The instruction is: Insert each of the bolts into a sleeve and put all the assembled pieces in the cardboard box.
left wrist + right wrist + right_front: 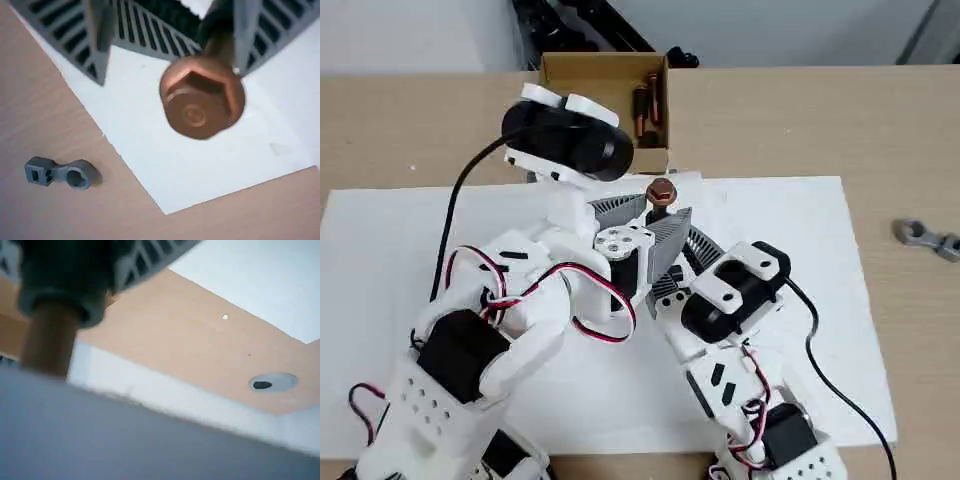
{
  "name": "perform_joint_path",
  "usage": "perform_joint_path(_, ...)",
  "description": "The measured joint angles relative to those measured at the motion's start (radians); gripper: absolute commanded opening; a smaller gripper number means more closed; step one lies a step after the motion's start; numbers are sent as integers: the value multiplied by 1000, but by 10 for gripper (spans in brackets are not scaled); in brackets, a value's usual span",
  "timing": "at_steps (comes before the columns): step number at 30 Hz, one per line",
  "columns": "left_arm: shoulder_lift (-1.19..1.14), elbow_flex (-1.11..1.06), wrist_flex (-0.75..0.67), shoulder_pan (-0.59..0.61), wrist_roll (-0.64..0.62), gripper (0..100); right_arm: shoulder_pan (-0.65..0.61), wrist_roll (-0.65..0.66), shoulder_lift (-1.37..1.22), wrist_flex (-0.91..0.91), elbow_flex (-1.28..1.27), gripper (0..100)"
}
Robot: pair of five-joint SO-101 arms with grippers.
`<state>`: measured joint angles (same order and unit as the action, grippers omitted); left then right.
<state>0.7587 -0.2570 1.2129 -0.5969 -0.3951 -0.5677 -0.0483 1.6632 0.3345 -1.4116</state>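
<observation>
Your right gripper (665, 222) is clenching the sleeve (60, 285) just in front of the cardboard box (560, 75), the bolt (661, 192) standing head-up in it. Your left gripper (167, 65) is hanging open alongside.

A copper-brown cylinder (49, 340) projects from a dark rounded collar (65, 285); whether it is bolt or sleeve cannot be told. Its other end is hidden behind a blurred grey surface (150, 440) in the foreground. Beyond, the tan bench (190, 345) carries a white sheet (260, 280), a round grey disc (272, 383) with a dark hole, and a small white speck (225, 316).
</observation>
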Motion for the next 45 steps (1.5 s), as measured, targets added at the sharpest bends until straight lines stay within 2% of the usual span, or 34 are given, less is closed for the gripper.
perform_joint_path(6, 2, 25, 97, 2, 0, 185, -3, 2, -3, 2, -3, 3)
perform_joint_path(10, 2, 78, 166, 43, 11, 179, 0, 2, -37, 0, 12, 3)
perform_joint_path(13, 2, 123, 192, 98, 61, 133, 44, -29, -133, 0, 84, 3)
perform_joint_path(19, 8, 157, 199, 288, 190, 8, 107, -63, -506, 0, 385, 3)
perform_joint_path(24, 17, 157, 285, 420, 353, 6, 112, -66, -838, 0, 647, 3)
perform_joint_path(30, 17, 157, 377, 552, 384, 6, 114, -69, -1166, 0, 902, 3)
perform_joint_path(37, 20, 84, 387, 717, 434, 6, 114, -69, -1507, 0, 1195, 3)
perform_joint_path(45, 20, -8, 387, 795, 482, 6, 121, -69, -1913, 0, 1570, 4)
